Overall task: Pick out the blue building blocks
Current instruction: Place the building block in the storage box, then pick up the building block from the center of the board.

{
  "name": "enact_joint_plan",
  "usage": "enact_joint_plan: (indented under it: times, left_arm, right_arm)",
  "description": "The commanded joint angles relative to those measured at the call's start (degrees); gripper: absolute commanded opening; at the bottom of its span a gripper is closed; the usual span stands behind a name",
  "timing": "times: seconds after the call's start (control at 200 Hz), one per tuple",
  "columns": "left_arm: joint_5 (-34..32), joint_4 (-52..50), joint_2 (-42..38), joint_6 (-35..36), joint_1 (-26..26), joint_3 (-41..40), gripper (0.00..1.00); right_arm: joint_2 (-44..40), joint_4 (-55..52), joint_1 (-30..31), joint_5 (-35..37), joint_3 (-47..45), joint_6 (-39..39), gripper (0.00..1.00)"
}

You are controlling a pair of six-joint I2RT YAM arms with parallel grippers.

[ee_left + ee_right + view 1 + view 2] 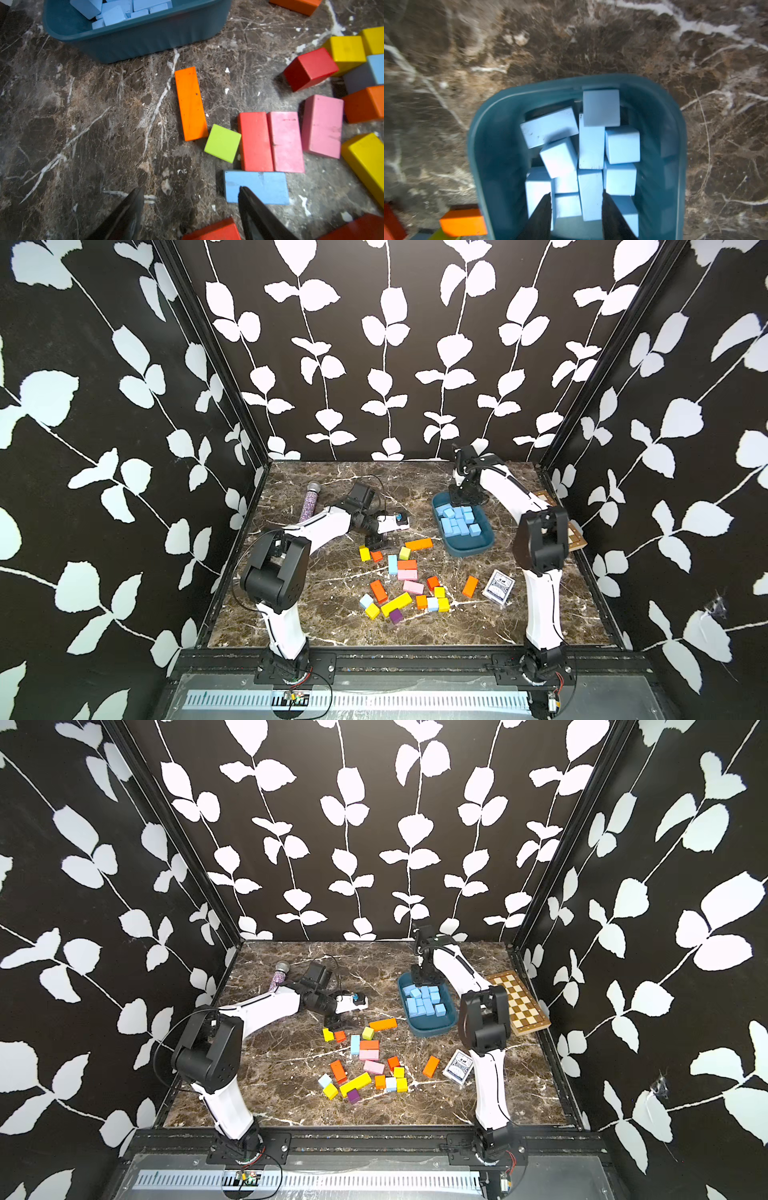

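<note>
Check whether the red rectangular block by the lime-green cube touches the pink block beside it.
Touching. The left wrist view shows the red rectangular block and the pink rectangular block flush along their long sides.

Marble table (pixel 332 626): teal tray (pixel 469 548), card deck (pixel 498 587), chessboard (pixel 519 1002) right; coloured blocks (pixel 407 574), few blue building blocks (pixel 392 564) centre; microphone (pixel 309 502) upper left.

Three loose blue blocks (pixel 392 564) at seven o'clock from one tray (pixel 469 551), roughly a dozen more inside (piled, hard to count); seven orange blocks (pixel 419 544), six yellow blocks (pixel 396 604), two pink blocks (pixel 407 575), one purple block (pixel 396 617).
</note>
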Motion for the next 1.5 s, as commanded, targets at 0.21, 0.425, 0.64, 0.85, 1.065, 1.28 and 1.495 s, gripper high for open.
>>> enact_joint_plan:
  times: [0.21, 0.425, 0.64, 0.85, 1.065, 1.28, 1.495]
  left_arm:
    - [-6.6, -9.3, -1.5, 5.2, -3.4, -1.3, 0.74]
    - [-9.6, -8.8, -1.2, 1.7, -6.1, -3.3, 0.76]
    - [-10.7, -9.0, -1.3, 0.3, -8.0, -4.5, 0.79]
    - [-14.2, -9.0, 0.9, -1.3, -9.1, -3.6, 0.80]
    - [-15.1, -9.0, 2.5, -2.3, -9.6, -2.9, 0.81]
    - [-16.6, -9.2, 3.5, -2.8, -10.1, -2.4, 0.80]
    - [-17.4, -9.8, 4.4, -3.0, -10.7, -1.7, 0.78]
  right_arm:
    - [-21.1, 25.6, 1.7, -7.5, -29.8, 16.8, 0.37]
    - [-24.9, 26.5, 6.3, -7.0, -36.3, 18.0, 0.37]
    - [-28.7, 31.6, 9.5, -5.7, -44.2, 22.7, 0.37]
    - [-32.7, 35.0, 10.2, -5.0, -49.9, 25.7, 0.38]
    - [-33.5, 35.3, 10.8, -4.8, -50.6, 26.0, 0.38]
    - [-33.6, 35.6, 11.1, -5.1, -50.6, 25.9, 0.38]
    - [-33.8, 35.9, 11.3, -5.2, -50.8, 25.8, 0.38]
